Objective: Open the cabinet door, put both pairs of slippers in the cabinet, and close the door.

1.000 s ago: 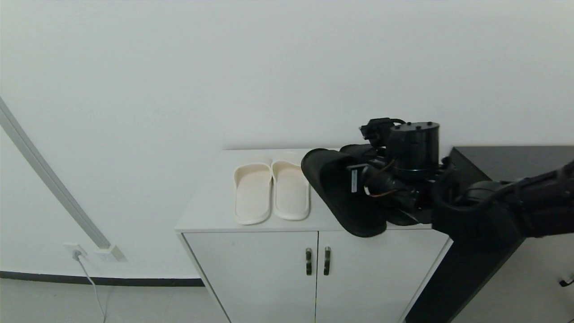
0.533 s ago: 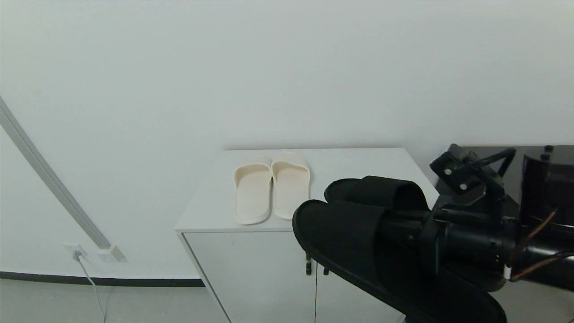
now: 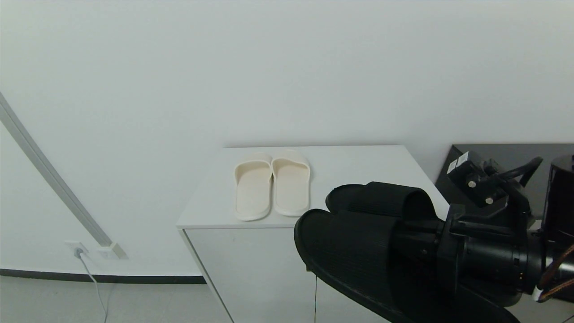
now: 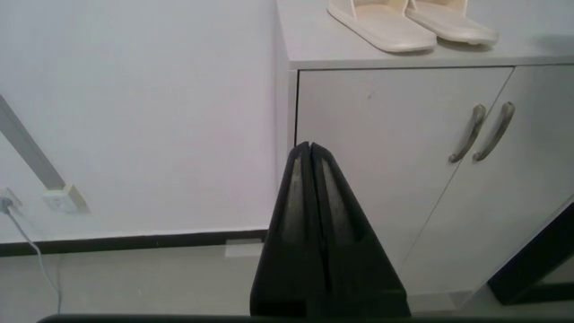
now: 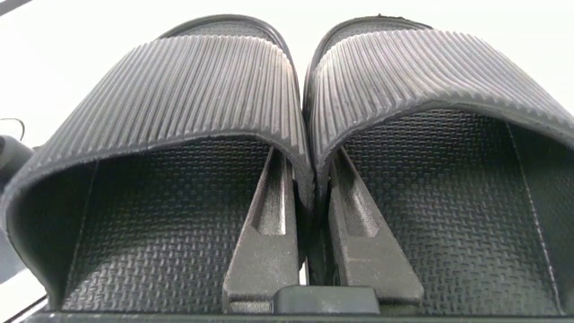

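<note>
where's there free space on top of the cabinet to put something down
The cabinet top is bare right of the white slippers, out to its right edge; a narrower strip lies on their left, a band behind them by the wall. Crowded: in front of the right door, where the right gripper holds the black slippers.

There are four slippers in two pairs: two cream slippers (image 3: pixel 253 193) and two black slippers (image 3: pixel 350 251). There is one white cabinet (image 3: pixel 251 264), which has two doors (image 4: pixel 386 152) and two handles (image 4: pixel 466 133). One cable (image 3: pixel 92 280) runs from one wall socket (image 3: pixel 74 247).
</note>
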Tool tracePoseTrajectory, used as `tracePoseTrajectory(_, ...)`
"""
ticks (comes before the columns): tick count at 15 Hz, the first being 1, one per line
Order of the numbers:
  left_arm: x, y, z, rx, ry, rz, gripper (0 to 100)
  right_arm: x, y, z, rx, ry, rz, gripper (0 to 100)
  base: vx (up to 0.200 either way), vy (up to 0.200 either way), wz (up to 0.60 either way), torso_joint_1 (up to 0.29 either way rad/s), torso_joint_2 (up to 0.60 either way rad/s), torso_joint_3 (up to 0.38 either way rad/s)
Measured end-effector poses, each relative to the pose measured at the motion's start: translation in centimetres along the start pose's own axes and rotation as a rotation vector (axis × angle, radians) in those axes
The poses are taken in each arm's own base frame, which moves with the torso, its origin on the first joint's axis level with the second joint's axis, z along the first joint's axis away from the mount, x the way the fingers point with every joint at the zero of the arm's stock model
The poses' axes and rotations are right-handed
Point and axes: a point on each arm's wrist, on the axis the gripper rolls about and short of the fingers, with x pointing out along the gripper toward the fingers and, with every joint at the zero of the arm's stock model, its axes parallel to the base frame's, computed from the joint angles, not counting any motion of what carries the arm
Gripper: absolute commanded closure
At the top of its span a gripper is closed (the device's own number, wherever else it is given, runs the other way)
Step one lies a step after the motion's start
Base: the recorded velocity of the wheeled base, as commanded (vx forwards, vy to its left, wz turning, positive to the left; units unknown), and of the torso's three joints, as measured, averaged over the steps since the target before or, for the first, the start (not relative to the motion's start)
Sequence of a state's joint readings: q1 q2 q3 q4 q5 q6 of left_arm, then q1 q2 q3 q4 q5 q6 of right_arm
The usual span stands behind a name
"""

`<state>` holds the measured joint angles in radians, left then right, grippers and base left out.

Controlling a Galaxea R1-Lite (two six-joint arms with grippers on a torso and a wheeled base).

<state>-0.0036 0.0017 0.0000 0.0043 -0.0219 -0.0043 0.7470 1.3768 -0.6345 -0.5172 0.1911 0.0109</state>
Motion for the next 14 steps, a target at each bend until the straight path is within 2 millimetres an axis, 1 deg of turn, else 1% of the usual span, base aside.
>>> tracePoseTrajectory(14,0.0,0.0,0.0,0.0,0.0,0.0,100,0.3,0.04,-0.53,0.0,0.022,0.003,100,0.0,0.0,0.0,0.0,0.0,0.0)
